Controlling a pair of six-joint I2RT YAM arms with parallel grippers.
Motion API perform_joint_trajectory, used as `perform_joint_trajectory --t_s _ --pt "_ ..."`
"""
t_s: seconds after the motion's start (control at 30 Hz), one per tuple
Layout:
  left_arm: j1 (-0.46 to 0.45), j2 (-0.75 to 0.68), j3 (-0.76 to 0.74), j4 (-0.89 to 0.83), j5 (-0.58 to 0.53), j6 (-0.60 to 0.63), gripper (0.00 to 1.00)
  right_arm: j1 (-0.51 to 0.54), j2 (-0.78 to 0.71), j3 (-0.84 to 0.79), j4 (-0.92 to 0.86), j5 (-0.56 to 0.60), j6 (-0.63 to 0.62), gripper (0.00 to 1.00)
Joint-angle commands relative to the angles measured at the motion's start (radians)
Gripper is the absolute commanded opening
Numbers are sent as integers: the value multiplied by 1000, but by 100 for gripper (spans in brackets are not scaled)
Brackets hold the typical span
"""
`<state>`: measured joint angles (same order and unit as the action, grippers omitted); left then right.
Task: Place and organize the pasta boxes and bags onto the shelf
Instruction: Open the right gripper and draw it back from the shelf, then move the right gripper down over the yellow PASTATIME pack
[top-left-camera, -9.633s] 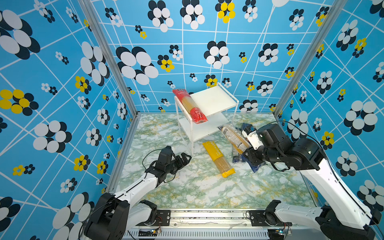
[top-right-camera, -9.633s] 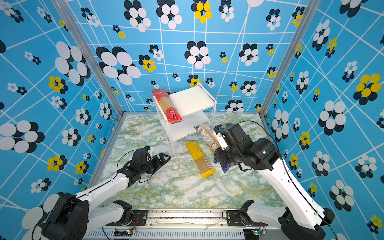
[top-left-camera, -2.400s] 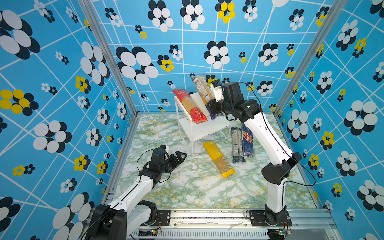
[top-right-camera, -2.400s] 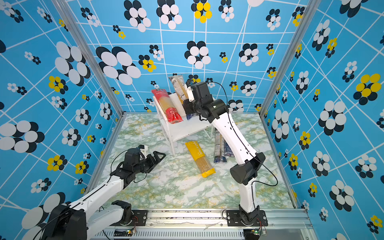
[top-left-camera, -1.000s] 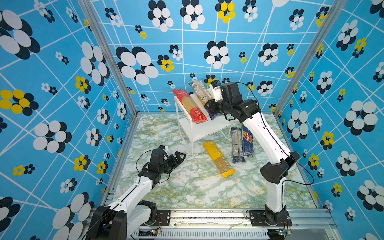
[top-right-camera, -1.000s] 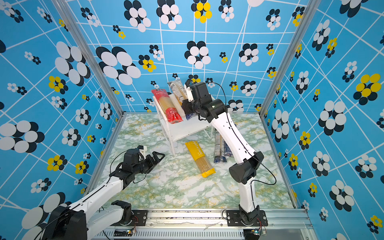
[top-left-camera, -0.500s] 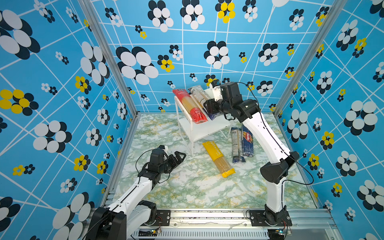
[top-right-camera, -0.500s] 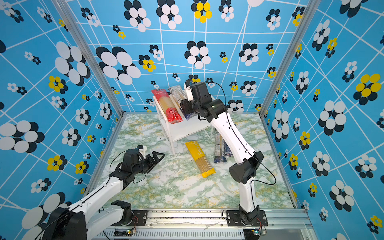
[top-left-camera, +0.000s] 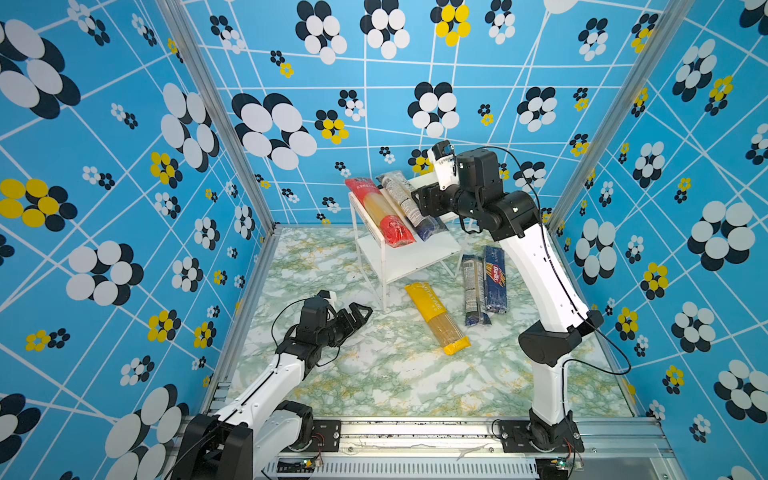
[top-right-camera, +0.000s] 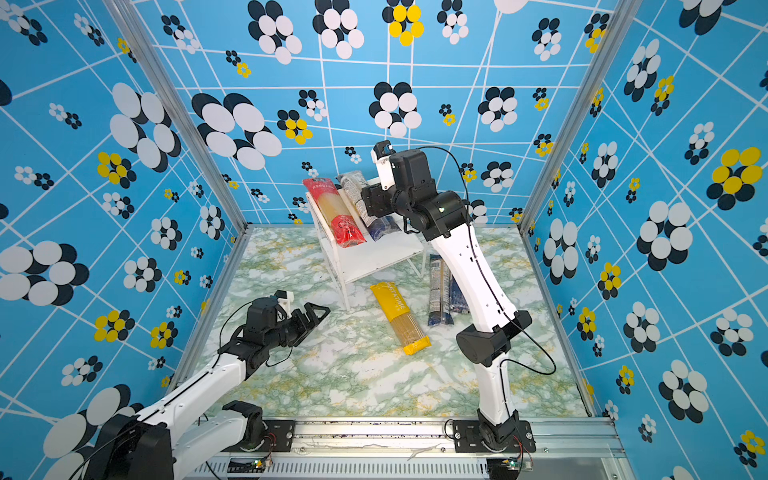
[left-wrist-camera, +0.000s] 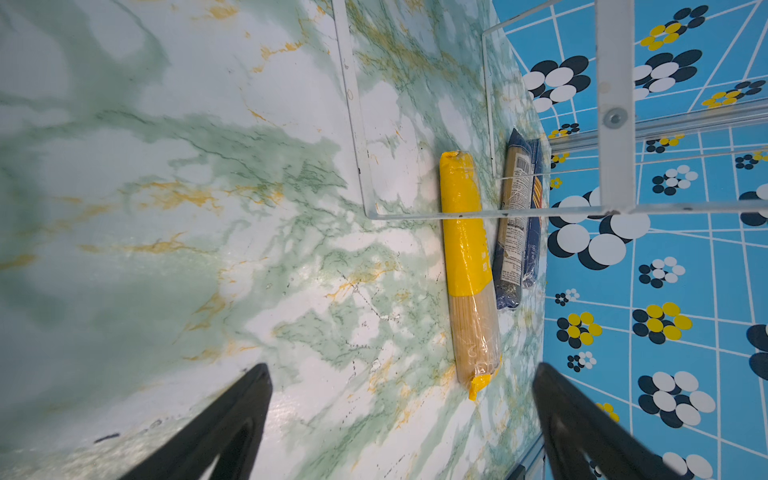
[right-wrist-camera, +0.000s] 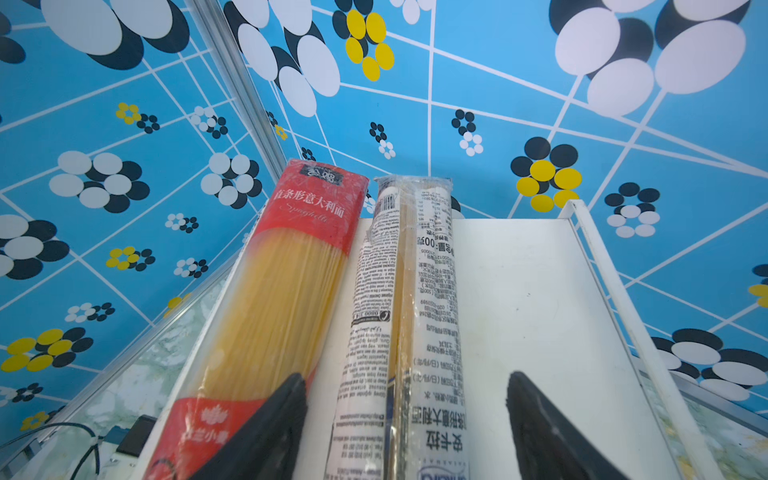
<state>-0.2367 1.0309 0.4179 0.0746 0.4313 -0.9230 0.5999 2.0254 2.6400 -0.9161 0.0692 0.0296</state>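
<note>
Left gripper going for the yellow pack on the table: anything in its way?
The front leg of the shelf stands between the left gripper and the shelf-side end of the yellow pack. Toward its see-through end, only bare tabletop shows.

Two packs are lying on the shelf and three on the table.

On the top board of the shelf (top-left-camera: 419, 259), the left shelf pack (top-left-camera: 380, 212) and the right shelf pack (top-left-camera: 405, 203) are lying side by side, toward the board's left side. On the table (top-left-camera: 395, 374), the front table pack (top-left-camera: 436, 318) is lying before the shelf. To its right, the side table pack (top-left-camera: 471, 286) and the Barilla box (top-left-camera: 494, 278) are lying lengthwise together, the box rightmost.
</note>
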Motion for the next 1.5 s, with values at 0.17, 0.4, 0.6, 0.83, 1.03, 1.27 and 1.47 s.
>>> perform_joint_trajectory --t_s 0.17,0.4,0.6,0.83,1.03,1.27,1.47 --pt "9 0 13 -18 15 16 99 -4 -76 22 -109 2 -25 87" --pt "7 -12 14 -29 19 13 99 -3 -125 13 -188 -31 -12 88" --pt "0 -33 0 -26 13 6 99 -3 -207 -115 -200 -42 -13 89" --pt "-23 -36 -3 -20 1 -4 99 -4 -424 -503 -28 -44 -13 89" --pt "-58 -28 0 -15 -25 -12 99 -3 -583 -772 78 -26 -5 91" --pt "-111 -20 1 -2 -67 -25 99 -4 -696 -959 103 -26 25 91" --pt "-130 -2 21 -2 -76 -25 99 -4 -780 -1096 113 -27 49 91"
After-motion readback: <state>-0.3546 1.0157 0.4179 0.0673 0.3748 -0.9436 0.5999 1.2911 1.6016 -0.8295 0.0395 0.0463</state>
